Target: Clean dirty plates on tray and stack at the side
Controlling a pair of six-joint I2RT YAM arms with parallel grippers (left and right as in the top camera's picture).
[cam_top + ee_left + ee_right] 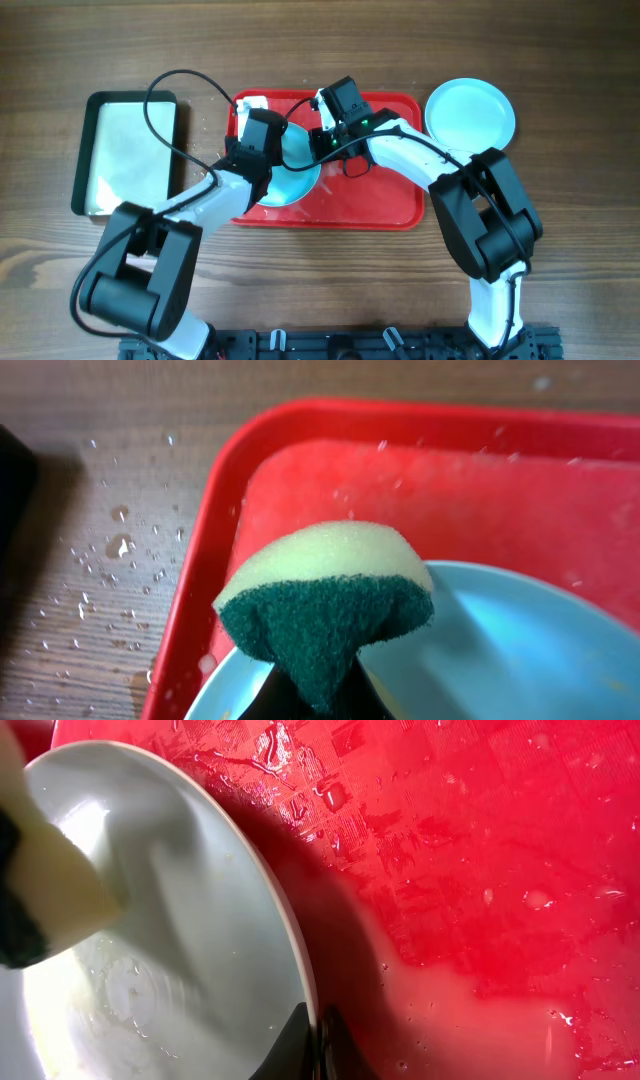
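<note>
Overhead | tray (pixel 392 203): 1 | tray plate (pixel 290 186): 1 | side plate (pixel 470 112): 1 | basin (pixel 128 155): 1

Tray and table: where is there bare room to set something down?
The tray's front right part is bare but wet, between the blue plate and the right rim. The table in front of the tray is free too. The tray's left half is crowded: plate, sponge, left fingers and right fingers meet there.
</note>
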